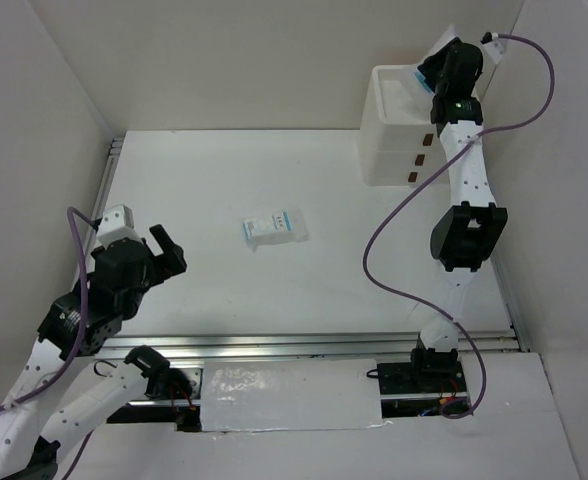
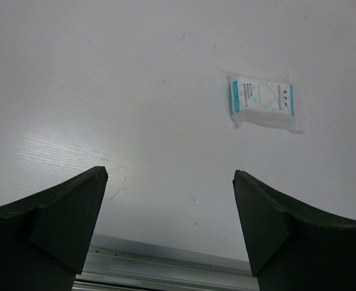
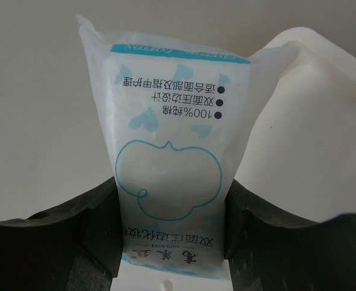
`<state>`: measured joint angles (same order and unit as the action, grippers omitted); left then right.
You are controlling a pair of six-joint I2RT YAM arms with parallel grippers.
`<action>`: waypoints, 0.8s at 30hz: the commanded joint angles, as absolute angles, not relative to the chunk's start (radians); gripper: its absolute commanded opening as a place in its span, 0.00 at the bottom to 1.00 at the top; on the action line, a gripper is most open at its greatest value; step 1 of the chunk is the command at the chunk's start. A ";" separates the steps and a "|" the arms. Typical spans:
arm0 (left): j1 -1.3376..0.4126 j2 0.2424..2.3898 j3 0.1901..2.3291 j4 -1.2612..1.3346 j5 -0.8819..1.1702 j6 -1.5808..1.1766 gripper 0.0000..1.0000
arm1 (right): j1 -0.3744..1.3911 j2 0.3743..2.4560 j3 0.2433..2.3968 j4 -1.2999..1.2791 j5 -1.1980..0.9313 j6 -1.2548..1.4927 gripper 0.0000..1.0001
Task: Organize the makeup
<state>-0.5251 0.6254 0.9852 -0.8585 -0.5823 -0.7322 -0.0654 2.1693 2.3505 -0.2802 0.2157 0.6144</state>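
My right gripper point(image 1: 427, 72) is shut on a white-and-blue printed sachet point(image 3: 172, 157), pinched between both fingers and held over the top of the white drawer unit point(image 1: 398, 140) at the back right. A second white-and-blue sachet point(image 1: 274, 229) lies flat on the table near the middle; it also shows in the left wrist view point(image 2: 262, 100), ahead and to the right. My left gripper point(image 1: 169, 252) is open and empty, raised over the table at the left, well short of that sachet. No sponges, palettes, compact or pencil are in view.
The drawer unit's open top rim point(image 3: 314, 57) shows to the right of the held sachet in the right wrist view. White walls enclose the table on the left, back and right. A metal rail point(image 1: 314, 345) runs along the table's near edge, also seen under the left fingers point(image 2: 166, 260).
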 commanded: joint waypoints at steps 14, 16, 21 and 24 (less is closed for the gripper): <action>-0.525 0.597 0.969 -0.827 -0.577 -0.716 0.99 | -0.103 2.324 2.377 -0.081 0.244 1.259 0.61; -0.526 0.597 0.969 -0.827 -0.577 -0.716 1.00 | -0.106 2.373 2.411 -0.078 0.222 1.279 0.62; -0.525 0.601 0.968 -0.825 -0.577 -0.715 1.00 | -0.109 2.378 2.412 -0.045 0.230 1.259 1.00; -0.525 0.612 0.968 -0.824 -0.574 -0.712 0.99 | -0.115 2.376 2.404 -0.035 0.229 1.253 1.00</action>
